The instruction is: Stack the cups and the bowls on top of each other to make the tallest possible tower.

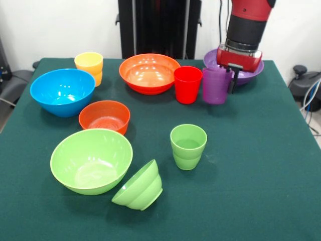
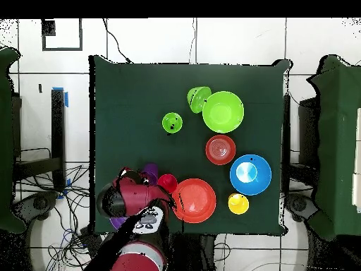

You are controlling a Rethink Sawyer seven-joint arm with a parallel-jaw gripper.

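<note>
My gripper (image 1: 228,80) is low at the purple cup (image 1: 215,86), against its right rim, at the far right of the table. The red cup (image 1: 187,84) stands right beside it. The yellow cup (image 1: 89,65) is at the far left and the light green cup (image 1: 188,145) is in the middle. The large orange bowl (image 1: 149,73), blue bowl (image 1: 62,91), small orange-red bowl (image 1: 104,116) and large green bowl (image 1: 91,160) stand apart. The small green bowl (image 1: 139,187) lies tilted against the large green one. The purple bowl (image 1: 251,73) is partly hidden behind the gripper. No tower is in view.
In the overhead view the arm (image 2: 130,197) covers the purple bowl and part of the purple cup (image 2: 149,171). The green tablecloth (image 1: 261,165) is bare on the right side of the front view. Cables and chairs lie beyond the table's edges.
</note>
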